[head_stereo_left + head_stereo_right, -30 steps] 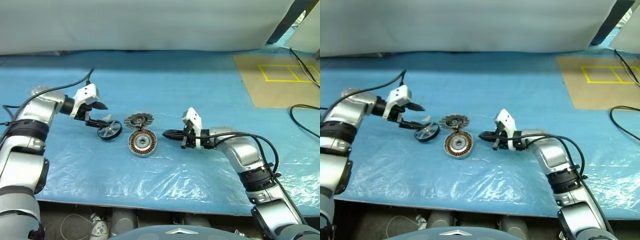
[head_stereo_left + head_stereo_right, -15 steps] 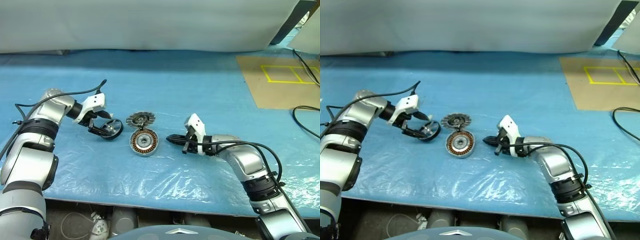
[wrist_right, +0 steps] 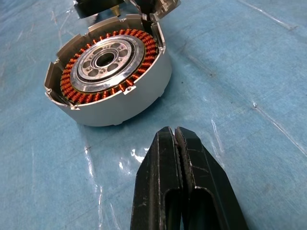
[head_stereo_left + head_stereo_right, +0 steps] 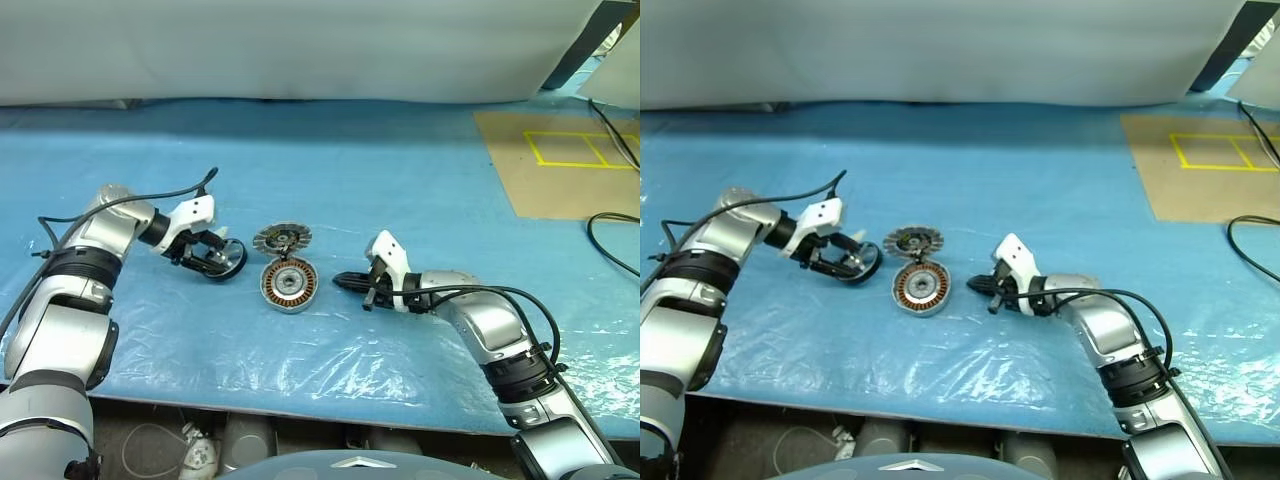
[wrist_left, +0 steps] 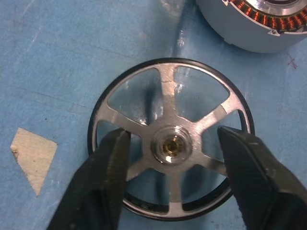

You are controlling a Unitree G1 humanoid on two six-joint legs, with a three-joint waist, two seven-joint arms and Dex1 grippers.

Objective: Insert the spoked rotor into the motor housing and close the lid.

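On the blue tabletop point(image 4: 400, 190) the right gripper point(image 4: 342, 281) lies nearest, its jaws pressed together on nothing, pointing toward nine o'clock at the motor housing point(image 4: 288, 284) just beside it. The lid point(image 4: 281, 239) touches the housing at twelve o'clock. At ten o'clock from the housing, the left gripper point(image 4: 214, 262) has its jaws partly open astride the spoked rotor point(image 5: 170, 143); whether they grip it I cannot tell.

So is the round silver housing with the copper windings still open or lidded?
Open. The round silver motor housing shows its copper windings and hub uncovered, while the ribbed silver lid lies behind it on the blue sheet.
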